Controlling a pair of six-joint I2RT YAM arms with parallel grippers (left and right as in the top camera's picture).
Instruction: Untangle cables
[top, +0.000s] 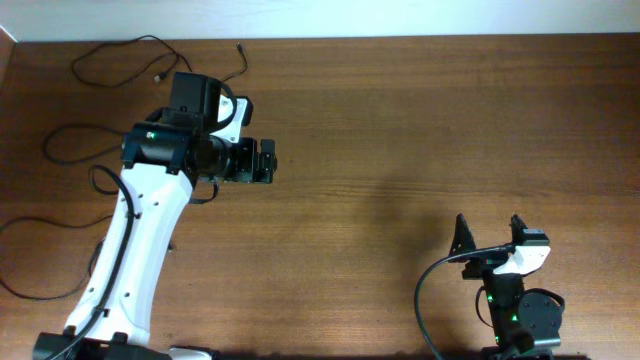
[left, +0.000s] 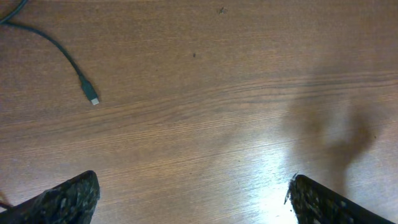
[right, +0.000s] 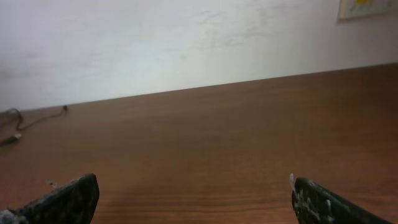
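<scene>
The cables (top: 110, 45) lie as separate thin black strands on the far left part of the tabletop (top: 400, 120), in loose loops and not knotted together. One strand ends in a small plug (top: 240, 46) near the far edge, and other loops run out toward the left edge. The left arm (top: 140, 230), white with a black wrist, rises from the near left edge and bends to the right, passing over some of the strands. Its left fingers (top: 266, 152) point mostly down, just past the cables, and hold nothing. The left wrist view looks straight down on bare wood. There the left fingers (left: 68, 199) stand wide apart at the bottom corners, and one strand (left: 65, 53) with its plug tip lies at the upper left, well clear of them. The right arm (top: 520, 310) sits folded at the near right edge, well apart from the cables, with the right fingers (top: 463, 232) pointing toward the far edge. The right wrist view alone looks nearly level across the tabletop to a pale wall (right: 186, 37). It shows the right fingers (right: 68, 199) spread apart and empty, and a strand (right: 37, 115) small in the distance at the far left. Only the overhead view shows the full spread of the strands.
</scene>
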